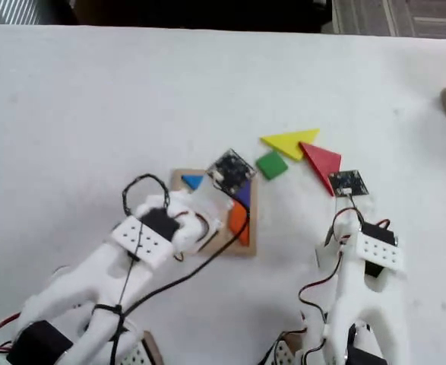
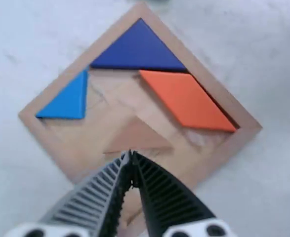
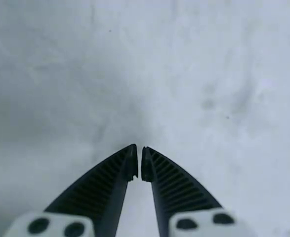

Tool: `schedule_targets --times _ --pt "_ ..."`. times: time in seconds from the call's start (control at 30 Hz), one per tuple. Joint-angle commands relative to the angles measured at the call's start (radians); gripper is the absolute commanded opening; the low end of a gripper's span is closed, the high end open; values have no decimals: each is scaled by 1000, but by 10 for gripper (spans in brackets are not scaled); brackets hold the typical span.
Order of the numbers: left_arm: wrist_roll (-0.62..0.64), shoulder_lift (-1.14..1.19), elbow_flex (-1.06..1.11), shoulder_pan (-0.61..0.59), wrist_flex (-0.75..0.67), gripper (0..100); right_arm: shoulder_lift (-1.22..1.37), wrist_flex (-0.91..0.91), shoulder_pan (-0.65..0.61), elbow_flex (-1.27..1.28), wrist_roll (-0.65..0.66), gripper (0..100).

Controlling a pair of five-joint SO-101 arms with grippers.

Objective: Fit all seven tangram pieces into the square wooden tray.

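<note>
The left gripper (image 2: 131, 160) hangs over the square wooden tray (image 2: 80, 140) with its 2 ribbed fingers pressed together at the tips and nothing between them. It sits above the tray's bare floor near one corner. Just ahead of the tips, inside the tray, is a pale wood-coloured triangle (image 2: 137, 137); I cannot tell whether it is a loose piece or part of the floor.

3 coloured pieces lie flat in the tray. A dark blue triangle (image 2: 137, 49) fills the corner opposite the gripper. An orange parallelogram (image 2: 186, 98) touches its long edge and runs along one tray wall. A light blue triangle (image 2: 68, 101) sits in a side corner, apart from the orange piece.

The right gripper (image 3: 139, 165) is closed but for a hairline gap at the tips and grips nothing. It is over the bare white table (image 1: 93, 91), away from the tray.

In the high view, 3 more pieces lie outside the tray, on the side toward the right arm. A green square (image 1: 271, 164) is nearest the tray. A yellow triangle (image 1: 289, 142) lies just past it. A red triangle (image 1: 321, 162) is farthest from the tray, its tip close to the yellow one.
</note>
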Motion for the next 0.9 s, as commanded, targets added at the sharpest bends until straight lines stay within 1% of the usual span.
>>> schedule_targets --times 0.0,0.13,0.23,0.3,0.4,0.57,0.87 --pt "-21 -22 -25 48 49 23 -27 -12 7 -3 17 18" --pt "-21 82 -63 87 57 23 -27 -22 7 -3 17 18" --pt "-21 176 -124 139 101 23 -27 -24 7 -3 17 18" --pt "-21 226 -175 153 144 23 -27 -24 7 -3 17 18" --pt "-21 295 -241 147 184 23 -27 -24 7 -3 17 18" --pt "-20 398 -318 145 183 23 -27 -24 7 -3 17 18" --pt "-18 575 -539 61 181 23 -27 -24 7 -3 17 18"
